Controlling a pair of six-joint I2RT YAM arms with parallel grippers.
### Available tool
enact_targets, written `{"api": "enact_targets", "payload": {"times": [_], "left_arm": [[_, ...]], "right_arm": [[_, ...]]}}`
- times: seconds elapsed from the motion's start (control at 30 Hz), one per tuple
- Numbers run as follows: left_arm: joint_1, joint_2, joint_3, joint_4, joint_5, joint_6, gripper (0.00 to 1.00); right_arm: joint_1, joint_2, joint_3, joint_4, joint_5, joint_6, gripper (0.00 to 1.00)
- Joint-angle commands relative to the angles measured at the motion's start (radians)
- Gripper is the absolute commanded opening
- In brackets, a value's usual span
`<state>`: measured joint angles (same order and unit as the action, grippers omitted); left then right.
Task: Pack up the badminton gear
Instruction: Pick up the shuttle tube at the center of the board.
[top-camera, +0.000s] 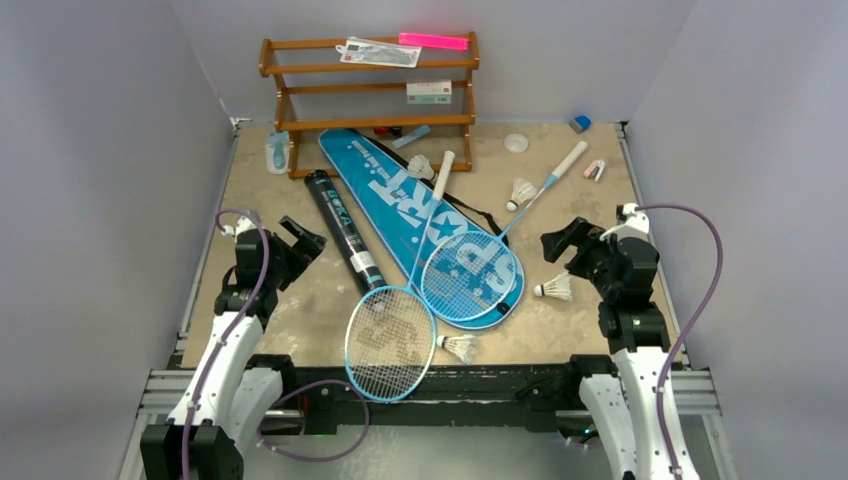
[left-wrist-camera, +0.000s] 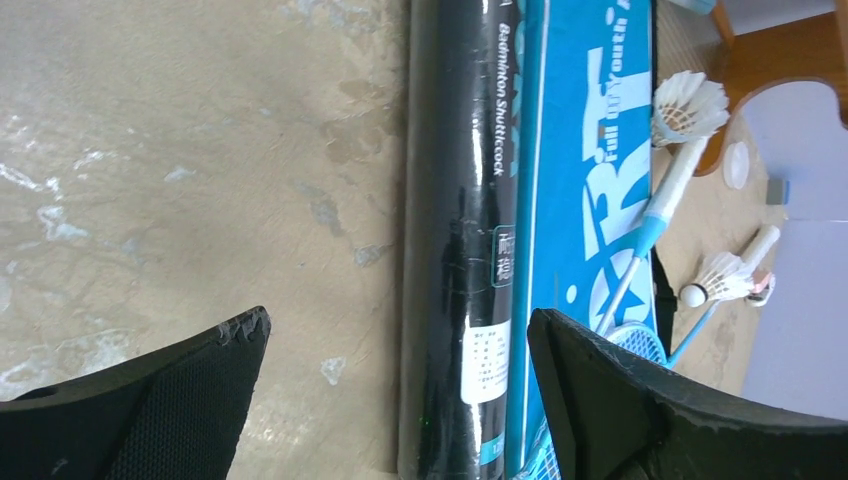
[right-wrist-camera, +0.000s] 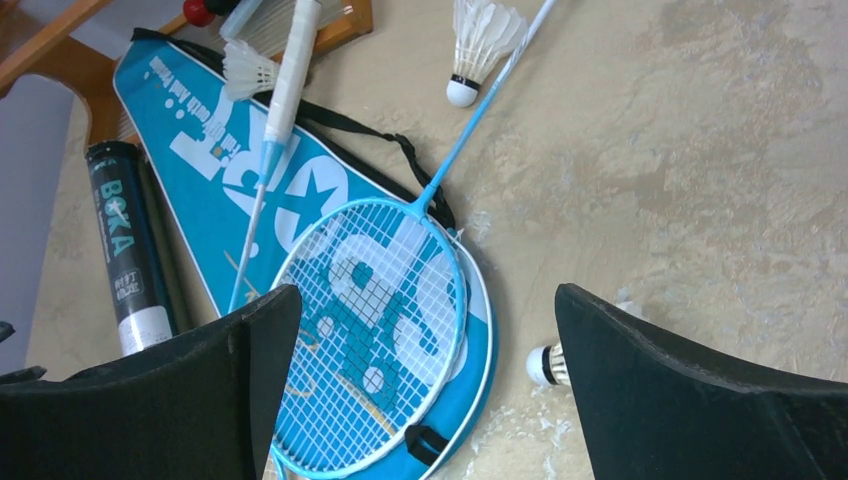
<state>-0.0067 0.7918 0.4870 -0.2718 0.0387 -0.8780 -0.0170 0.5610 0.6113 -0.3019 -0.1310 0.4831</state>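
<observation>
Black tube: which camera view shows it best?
Top external: the whole tube is visible, end to end, beside the bag. Left wrist shows only a close middle stretch, both ends cut off. Right wrist shows one end and label, small, at the left.

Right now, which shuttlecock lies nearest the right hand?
The shuttlecock on bare table right of the blue bag, close to the right hand; the other three lie farther left.

The tan table (top-camera: 300, 315) carries a blue bag (top-camera: 400, 190), black tube (top-camera: 340, 225), shuttlecocks (top-camera: 555, 289) and wooden rack (top-camera: 330, 124).
</observation>
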Motion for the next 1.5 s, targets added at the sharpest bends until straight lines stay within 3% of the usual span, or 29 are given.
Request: {"api": "enact_targets", "payload": {"times": [0.0,0.3,0.6,0.83,1.13,1.3,1.47], "left_arm": [[0.007,0.012,0.043,-0.046,-0.015,-0.016,1.00],[0.007,0.079,-0.014,0.073,0.098,-0.007,1.00],[0.001,0.163,-0.018,0.178,0.199,-0.024,1.00],[-0.174,0.335,0.128,0.072,-0.047,-0.062,1.00],[-0.255,0.534,0.239,0.063,-0.136,-0.119,0.96],[-0.318,0.674,0.385,-0.077,-0.267,-0.132,0.89],[-0.348,0.747,0.466,-0.163,-0.368,-0.143,0.73]], "right_arm": [[0.001,0.006,-0.026,-0.019,-0.006,0.015,0.99],[0.001,0.076,-0.020,-0.058,0.073,0.121,0.99],[0.002,0.152,0.027,-0.067,0.059,0.023,0.99],[0.002,0.123,0.030,-0.066,0.061,0.025,0.99],[0.002,0.100,0.001,-0.072,0.062,0.037,0.99],[0.001,0.097,-0.005,-0.084,0.062,0.055,0.99],[0.002,0.108,-0.006,-0.033,-0.026,0.004,0.99]]}}
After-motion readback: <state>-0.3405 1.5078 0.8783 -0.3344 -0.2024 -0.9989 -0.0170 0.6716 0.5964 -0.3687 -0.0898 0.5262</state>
